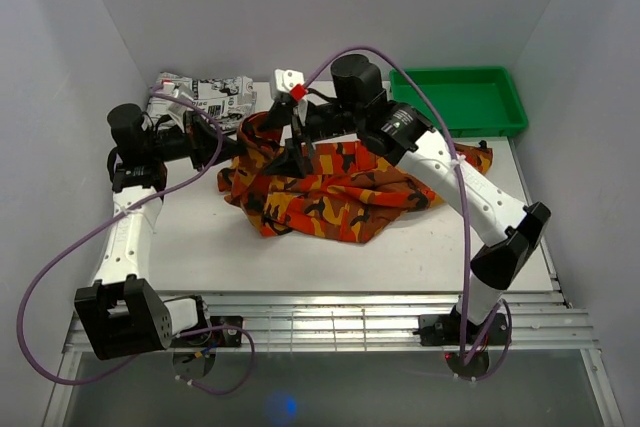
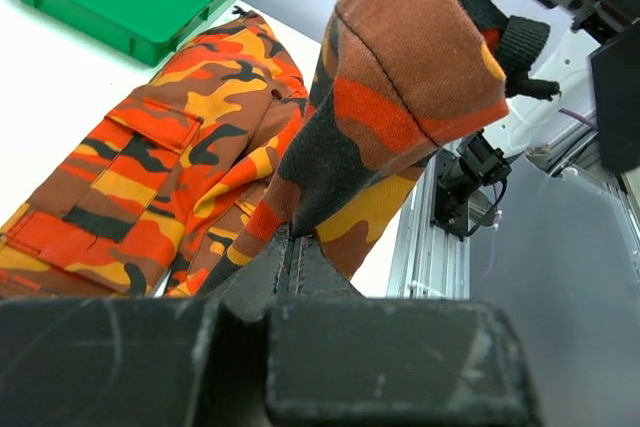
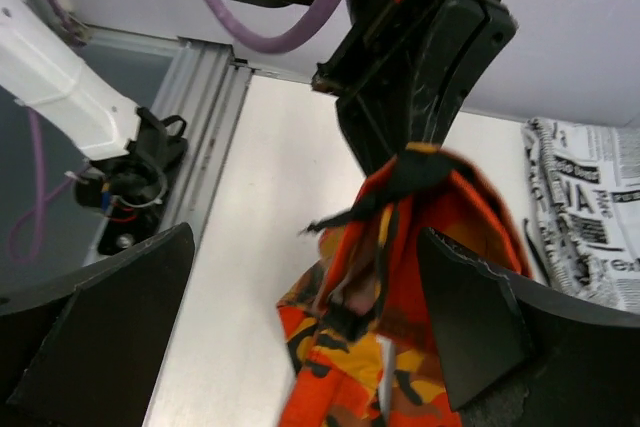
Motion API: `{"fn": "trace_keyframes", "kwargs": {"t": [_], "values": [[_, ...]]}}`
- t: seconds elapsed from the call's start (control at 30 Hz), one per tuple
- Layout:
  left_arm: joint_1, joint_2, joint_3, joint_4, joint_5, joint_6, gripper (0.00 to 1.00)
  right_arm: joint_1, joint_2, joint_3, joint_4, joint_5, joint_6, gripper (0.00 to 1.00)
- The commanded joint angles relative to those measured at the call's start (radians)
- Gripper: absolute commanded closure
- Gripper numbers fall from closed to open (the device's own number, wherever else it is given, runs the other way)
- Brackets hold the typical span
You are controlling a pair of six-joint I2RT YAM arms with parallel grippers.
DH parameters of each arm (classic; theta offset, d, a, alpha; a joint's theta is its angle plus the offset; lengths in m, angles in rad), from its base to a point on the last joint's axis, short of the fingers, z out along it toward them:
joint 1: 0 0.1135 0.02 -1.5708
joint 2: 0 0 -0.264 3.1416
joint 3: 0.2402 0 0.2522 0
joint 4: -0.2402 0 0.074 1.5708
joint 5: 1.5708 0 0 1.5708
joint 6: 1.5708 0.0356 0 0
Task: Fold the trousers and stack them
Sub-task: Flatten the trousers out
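The trousers (image 1: 330, 192), in orange, red, yellow and black camouflage print, lie in a crumpled heap in the middle of the table. My left gripper (image 1: 238, 147) is shut on an edge of them at the heap's left end. In the left wrist view the jaws (image 2: 290, 237) pinch the cloth (image 2: 400, 77), which rises away from them. My right gripper (image 1: 285, 137) hovers open just right of that grip. In its own view the right gripper (image 3: 300, 327) has wide-spread fingers (image 3: 110, 317) either side of the hanging trousers (image 3: 340, 347), without touching them.
A black-and-white newspaper-print garment (image 1: 205, 97) lies at the back left, just behind the left gripper. A green tray (image 1: 460, 102) stands at the back right. The table's slatted metal front edge (image 1: 330, 322) runs between the arm bases.
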Motion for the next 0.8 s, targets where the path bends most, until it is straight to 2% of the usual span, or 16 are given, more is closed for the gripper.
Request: {"fn": "trace_keyframes", "kwargs": {"t": [0.0, 0.17, 0.27, 0.3, 0.33, 0.4, 0.43, 0.53, 0.63, 0.7, 0.73, 0.77], "values": [[-0.025, -0.039, -0.015, 0.09, 0.379, -0.059, 1.0, 0.036, 0.066, 0.121, -0.122, 0.122, -0.217, 0.02], [-0.044, -0.032, -0.032, 0.09, 0.377, -0.059, 1.0, 0.071, 0.114, 0.206, -0.136, 0.214, -0.321, 0.0], [-0.045, -0.023, -0.025, 0.092, 0.377, -0.053, 1.0, 0.114, 0.113, 0.197, -0.146, 0.287, -0.413, 0.12], [-0.045, -0.015, -0.017, 0.095, 0.377, -0.057, 1.0, 0.137, 0.111, 0.187, -0.16, 0.329, -0.489, 0.23], [-0.044, -0.015, -0.017, 0.095, 0.376, -0.057, 1.0, 0.148, 0.111, 0.183, -0.174, 0.329, -0.524, 0.28], [-0.045, -0.012, -0.012, 0.095, 0.377, -0.057, 1.0, 0.157, 0.108, 0.169, -0.195, 0.363, -0.588, 0.35], [-0.044, -0.012, -0.014, 0.097, 0.377, -0.057, 1.0, 0.161, 0.1, 0.163, -0.194, 0.372, -0.599, 0.36], [-0.045, -0.006, -0.023, 0.098, 0.379, -0.066, 1.0, 0.16, 0.077, 0.151, -0.201, 0.412, -0.665, 0.36], [-0.045, -0.016, -0.037, 0.1, 0.379, -0.059, 1.0, 0.149, 0.01, 0.08, -0.2, 0.464, -0.749, 0.31], [-0.045, -0.009, -0.041, 0.101, 0.376, -0.057, 1.0, 0.145, -0.056, 0.034, -0.194, 0.498, -0.775, 0.07], [-0.045, -0.004, -0.041, 0.103, 0.376, -0.06, 1.0, 0.145, -0.096, -0.016, -0.168, 0.515, -0.786, 0.04], [-0.045, 0.0, -0.041, 0.101, 0.377, -0.062, 1.0, 0.145, -0.111, -0.036, -0.148, 0.548, -0.786, 0.1]]}}
